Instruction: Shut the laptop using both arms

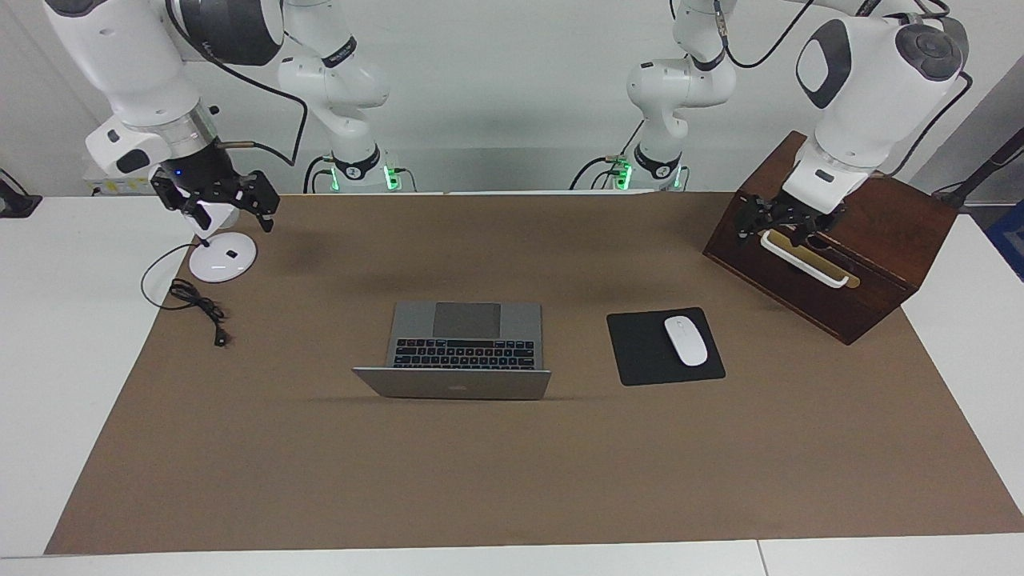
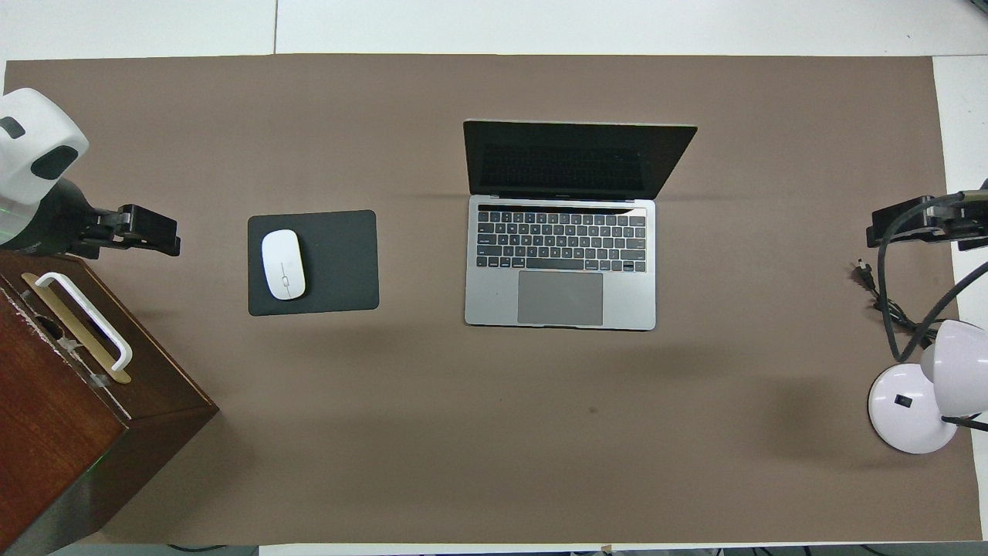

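You have a white table [image 1: 64, 336] made of several panels, seams visible along the edge farthest from the robots. A brown mat [image 1: 512, 472] covers most of its top, leaving white margins at both ends. The wall [image 1: 512, 96] past the table is plain white. Lighting is even and diffuse, shadows on the mat soft. A dark stand [image 1: 980, 178] leans in at the left arm's end.
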You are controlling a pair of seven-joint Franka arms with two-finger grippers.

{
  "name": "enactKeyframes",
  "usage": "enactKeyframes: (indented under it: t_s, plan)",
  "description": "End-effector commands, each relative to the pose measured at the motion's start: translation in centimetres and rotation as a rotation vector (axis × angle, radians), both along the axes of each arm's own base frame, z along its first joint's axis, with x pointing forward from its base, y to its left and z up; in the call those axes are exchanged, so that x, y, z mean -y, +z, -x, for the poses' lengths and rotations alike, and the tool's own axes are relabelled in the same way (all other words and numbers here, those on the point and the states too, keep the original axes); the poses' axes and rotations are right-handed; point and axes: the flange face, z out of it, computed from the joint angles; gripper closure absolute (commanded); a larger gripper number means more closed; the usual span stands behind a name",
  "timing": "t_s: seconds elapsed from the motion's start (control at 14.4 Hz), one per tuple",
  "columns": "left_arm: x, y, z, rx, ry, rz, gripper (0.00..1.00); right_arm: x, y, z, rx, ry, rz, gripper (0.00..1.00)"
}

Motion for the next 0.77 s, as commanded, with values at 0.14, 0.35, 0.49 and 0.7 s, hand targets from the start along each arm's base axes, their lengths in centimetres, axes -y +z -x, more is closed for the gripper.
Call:
enactKeyframes:
  t_s: [0.14, 0.35, 0.49, 0.7]
  plan:
    - [2.0, 0.7, 0.3, 0.068, 0.128, -0.014, 0.51, 0.8, 1.6, -0.9, 0.03, 0.011, -0.014, 0.0]
    - [2.5, 0.0, 1.1, 0.038, 0.226, -0.019, 0.82, 1.0, 1.6, -3.3, 0.073, 0.013, -0.008, 0.0]
    - [3.5, -1.2, 2.5, 0.016, 0.367, -0.023, 1.0, 0.8, 2.8, -5.4, 0.13, 0.016, -0.014, 0.0]
    - [5.3, -1.5, 2.8, -0.001, 0.515, -0.006, 1.0, -0.4, 2.3, -9.0, 0.209, 0.04, -0.001, 0.0]
